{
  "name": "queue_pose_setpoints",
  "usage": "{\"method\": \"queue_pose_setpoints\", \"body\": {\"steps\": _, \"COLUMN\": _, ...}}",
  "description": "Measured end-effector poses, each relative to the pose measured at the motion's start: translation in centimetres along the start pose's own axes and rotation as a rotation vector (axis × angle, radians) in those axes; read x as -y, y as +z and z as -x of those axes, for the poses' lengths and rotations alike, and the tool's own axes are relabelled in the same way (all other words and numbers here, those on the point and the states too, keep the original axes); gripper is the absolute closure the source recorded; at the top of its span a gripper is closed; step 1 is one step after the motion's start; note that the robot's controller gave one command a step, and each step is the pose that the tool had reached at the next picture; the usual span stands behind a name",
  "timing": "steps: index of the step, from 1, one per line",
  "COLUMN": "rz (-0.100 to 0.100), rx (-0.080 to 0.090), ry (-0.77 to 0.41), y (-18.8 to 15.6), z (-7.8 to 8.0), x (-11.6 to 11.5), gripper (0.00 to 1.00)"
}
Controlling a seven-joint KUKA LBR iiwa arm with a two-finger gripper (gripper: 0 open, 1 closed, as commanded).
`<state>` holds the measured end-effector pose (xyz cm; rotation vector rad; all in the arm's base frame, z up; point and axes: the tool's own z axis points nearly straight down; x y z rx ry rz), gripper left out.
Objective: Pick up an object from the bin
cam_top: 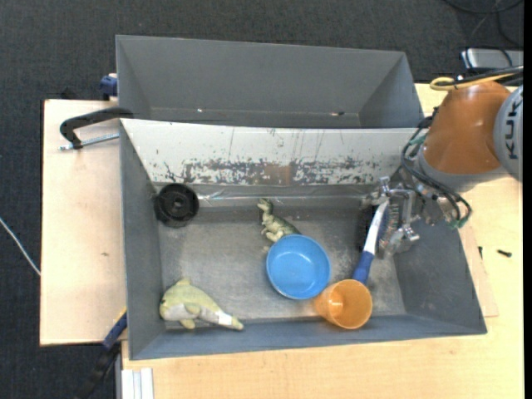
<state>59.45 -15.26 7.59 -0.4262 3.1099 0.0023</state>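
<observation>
The gripper (389, 223) stands at the upper end of 1 slim blue-and-white plastic toothbrush (366, 258), right of the round blue plastic bowl (297, 266); you cannot tell its state; expect a light, stiff, slippery handle; grip mid-handle.

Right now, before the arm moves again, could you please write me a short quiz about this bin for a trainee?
1. True or false: the blue bowl lies between the small green dinosaur and the orange cup.
2. Fill in: the black roll lies at the back of the grey bin, on the view's ____ side.
3. Which thing is nearest the gripper? A) the black roll B) the blue-and-white toothbrush C) the blue bowl

Key: 1 true; 2 left; 3 B.
</observation>
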Motion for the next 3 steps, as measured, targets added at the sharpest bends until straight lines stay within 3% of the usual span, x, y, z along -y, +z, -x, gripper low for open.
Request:
{"method": "queue_pose_setpoints", "body": {"steps": 1, "rz": -0.004, "rx": 0.003, "ry": 0.0, "y": -0.4, "z": 0.0, "x": 0.2, "gripper": 1.0}}
{"method": "queue_pose_setpoints", "body": {"steps": 3, "rz": -0.008, "rx": 0.011, "ry": -0.037, "y": -22.1, "z": -1.3, "x": -1.7, "gripper": 1.0}}
